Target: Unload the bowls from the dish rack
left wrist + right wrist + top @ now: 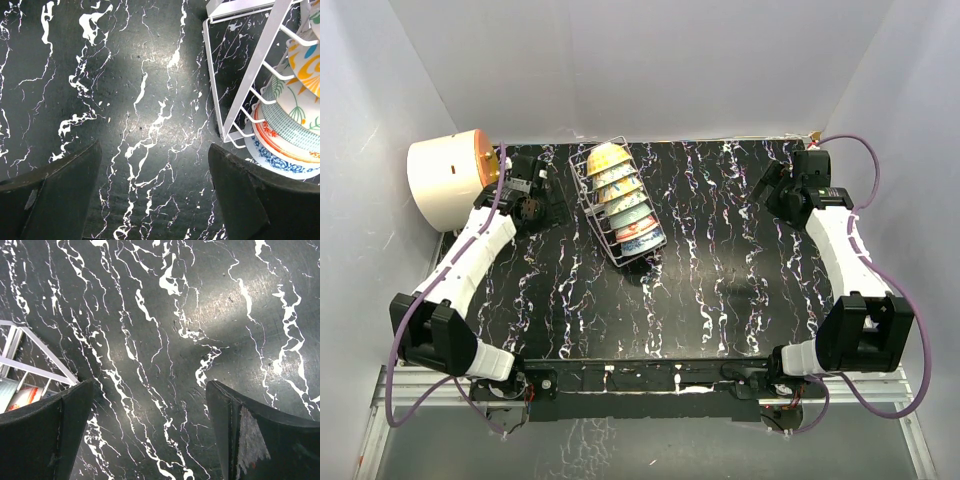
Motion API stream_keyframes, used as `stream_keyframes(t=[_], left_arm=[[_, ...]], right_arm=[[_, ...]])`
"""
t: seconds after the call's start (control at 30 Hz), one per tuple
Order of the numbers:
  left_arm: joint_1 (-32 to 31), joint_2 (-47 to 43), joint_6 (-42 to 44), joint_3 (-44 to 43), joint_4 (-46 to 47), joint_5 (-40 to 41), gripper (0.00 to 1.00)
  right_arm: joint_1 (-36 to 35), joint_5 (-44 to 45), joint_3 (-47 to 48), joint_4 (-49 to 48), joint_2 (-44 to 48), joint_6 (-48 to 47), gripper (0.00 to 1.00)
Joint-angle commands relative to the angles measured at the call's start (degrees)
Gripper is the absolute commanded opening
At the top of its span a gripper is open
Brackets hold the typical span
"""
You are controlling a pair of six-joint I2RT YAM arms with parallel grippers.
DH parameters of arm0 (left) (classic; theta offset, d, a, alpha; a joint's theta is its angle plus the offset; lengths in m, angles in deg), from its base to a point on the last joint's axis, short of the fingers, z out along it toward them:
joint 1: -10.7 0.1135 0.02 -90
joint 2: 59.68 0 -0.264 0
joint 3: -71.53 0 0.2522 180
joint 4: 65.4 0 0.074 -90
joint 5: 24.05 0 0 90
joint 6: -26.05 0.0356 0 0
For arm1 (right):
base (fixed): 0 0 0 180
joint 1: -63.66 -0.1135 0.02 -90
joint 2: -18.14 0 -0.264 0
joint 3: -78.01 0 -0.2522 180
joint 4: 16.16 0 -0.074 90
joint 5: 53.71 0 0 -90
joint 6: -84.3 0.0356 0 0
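Currently I am keeping the left gripper (155, 150) released and empty near the dish rack (592, 205), on its left-arm side. The right gripper (150, 390) is hanging equally released, well apart on the rack's other side. Unloading, I judge, is not yet beginning: all the bowls (625, 205), about six, are standing on edge between the rack's dividers, and none is lying on the table (740, 280) outside the rack.

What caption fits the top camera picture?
Painted bowls stand in the dish rack, with left gripper and right gripper open.
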Motion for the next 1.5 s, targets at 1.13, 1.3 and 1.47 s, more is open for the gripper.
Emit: stream_keyframes(t=[1.13,1.3,1.47], left_arm=[[-0.1,16.1,5.3,-27.2,2.7,3.6,0.78],[0.2,19.0,6.6,-29.0,4.1,6.2,0.78],[1.3,20.7,6.6,-30.7,4.7,6.2,0.76]], right_arm=[[0.2,-8.5,-1.5,-6.9,3.9,1.6,0.52],[0.2,-10.1,-1.0,-6.8,4.0,1.1,0.50],[0.2,-10.2,-1.2,-6.4,4.7,0.0,0.50]])
